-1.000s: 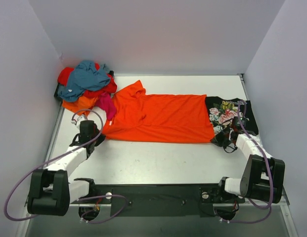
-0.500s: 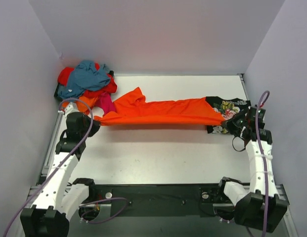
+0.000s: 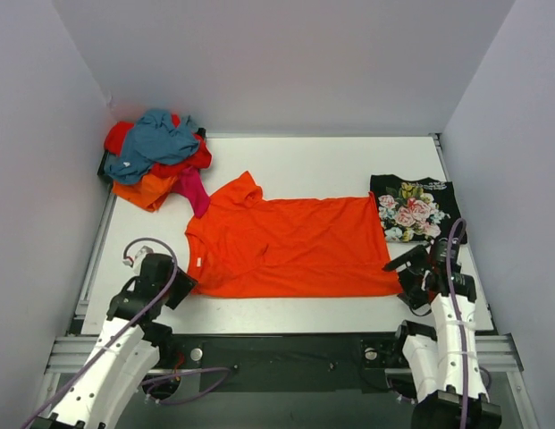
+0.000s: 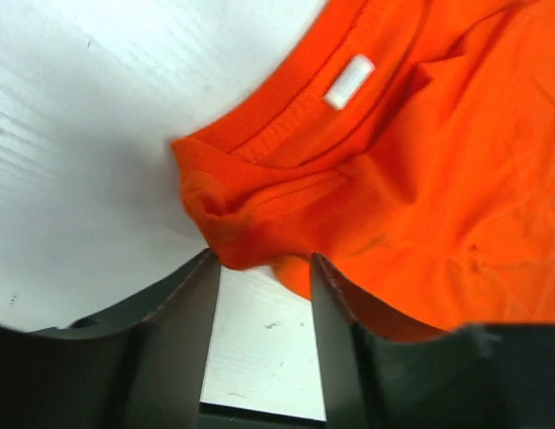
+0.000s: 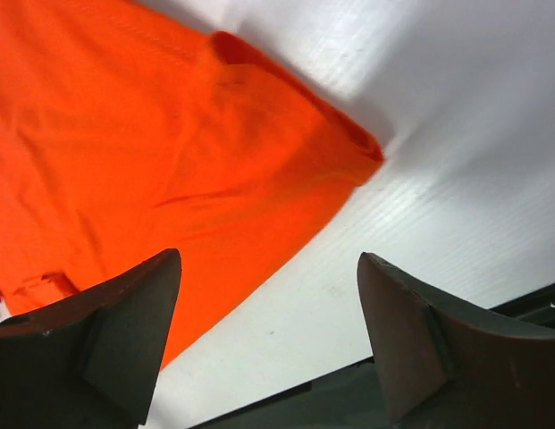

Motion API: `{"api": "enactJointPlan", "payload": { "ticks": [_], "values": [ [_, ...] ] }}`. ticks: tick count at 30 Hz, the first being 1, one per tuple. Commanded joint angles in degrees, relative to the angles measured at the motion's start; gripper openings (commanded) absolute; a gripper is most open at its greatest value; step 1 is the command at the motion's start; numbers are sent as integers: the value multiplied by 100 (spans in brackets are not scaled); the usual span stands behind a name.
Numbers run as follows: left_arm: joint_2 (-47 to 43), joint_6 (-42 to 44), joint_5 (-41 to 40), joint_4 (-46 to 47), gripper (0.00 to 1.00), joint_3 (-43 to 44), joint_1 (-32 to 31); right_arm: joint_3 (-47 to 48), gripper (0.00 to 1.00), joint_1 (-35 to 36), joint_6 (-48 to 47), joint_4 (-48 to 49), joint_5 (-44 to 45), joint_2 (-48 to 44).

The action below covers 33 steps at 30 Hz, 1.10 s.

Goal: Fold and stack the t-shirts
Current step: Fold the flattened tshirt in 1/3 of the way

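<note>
Orange t-shirt (image 3: 295, 246) lies spread flat at the centre of the counter (image 3: 304, 161), collar toward 9 o'clock, hem toward 3 o'clock.
Folded black floral shirt (image 3: 409, 207) sits at 3 o'clock. The unsorted pile (image 3: 156, 156) is at 10 o'clock.
Left pincer (image 4: 263, 295) stands open at the collar, clamping nothing.
Right pincer (image 5: 268, 268) is wide open by the near hem corner, also empty.
Judgement: the cloth is light and limp and will sag and crease. Pinch the far part of the collar end and the middle of the shirt together, keeping it taut.

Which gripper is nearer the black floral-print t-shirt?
Right. The right gripper sits just below the black floral-print t-shirt in top view; the left gripper is far left.
</note>
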Motion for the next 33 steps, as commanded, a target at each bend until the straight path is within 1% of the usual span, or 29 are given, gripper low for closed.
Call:
{"api": "enactJointPlan", "payload": {
  "ticks": [1, 2, 3, 4, 5, 6, 7, 8, 9, 10, 11, 12, 13, 14, 15, 16, 18, 19, 21, 23, 27, 28, 29, 33],
  "values": [
    [132, -231, -912, -391, 57, 1151, -534, 828, 76, 697, -476, 330, 206, 118],
    [212, -135, -1235, -480, 57, 1345, -562, 1022, 76, 988, -495, 348, 374, 328],
    [369, -21, -1491, -559, 57, 1678, -562, 1276, 75, 1469, -564, 462, 558, 470],
    [449, 241, -1650, -569, 57, 1820, -562, 1366, 73, 1813, -591, 654, 613, 767],
    [607, 348, -1808, -499, 59, 2031, -553, 1584, 70, 2330, -565, 761, 709, 927],
    [669, 741, -1767, -290, 62, 2050, -553, 1665, 64, 2562, -574, 1014, 727, 1311],
    [852, 1015, -1357, 400, 62, 2024, -544, 1857, 62, 3051, -548, 1156, 762, 1515],
    [1020, 1365, -1170, 650, 61, 2024, -536, 1972, 59, 3256, -495, 1340, 815, 1978],
    [1334, 1482, -777, 1097, 60, 2067, -518, 2217, 57, 3641, -443, 1411, 841, 2192],
    [1555, 1796, -573, 1336, 57, 2094, -509, 2358, 53, 3836, -451, 1603, 824, 2681],
    [1958, 1913, -223, 1817, 56, 2146, -509, 2612, 47, 4117, -416, 1640, 824, 2956],
    [2127, 2070, -97, 2178, 55, 2182, -509, 2763, 44, 4276, -372, 1745, 815, 3367],
    [2494, 2124, 78, 2330, 55, 2226, -483, 2999, 43, 4487, -363, 1824, 746, 3606],
    [2672, 2273, 167, 2680, 54, 2244, -483, 3184, 42, 4619, -328, 1964, 693, 3966],
    [3013, 2379, 307, 2787, 50, 2313, -448, 3282, 40, 4803, -302, 2053, 640, 4178],
    [3347, 2414, 308, 2997, 49, 2392, -430, 3431, 40, 4918, -249, 2228, 526, 4537],
    [3752, 2564, 457, 3314, 47, 2480, -386, 3572, 38, 5042, -153, 2570, 272, 5021],
    [3859, 2625, 449, 3385, 45, 2498, -360, 3607, 36, 5060, -108, 2659, 192, 5163],
    [4167, 2731, 457, 3710, 45, 2507, -351, 3748, 35, 5156, -47, 2984, 25, 5707],
    [4483, 2827, 484, 3992, 46, 2525, -351, 3897, 35, 5270, -11, 3107, -2, 6015],
    [5195, 2951, 528, 4221, 46, 2779, -342, 4214, 33, 5403, 33, 3214, -99, 6578],
    [5405, 2960, 684, 4221, 46, 2841, -342, 4293, 32, 5411, 50, 3231, -142, 6649],
    [5494, 3003, 721, 4430, 45, 2867, -342, 4319, 31, 5429, 59, 3284, -186, 6763],
    [5977, 3126, 870, 4398, 43, 3122, -342, 4416, 31, 5447, 50, 3415, -283, 6939]
  ]
}}
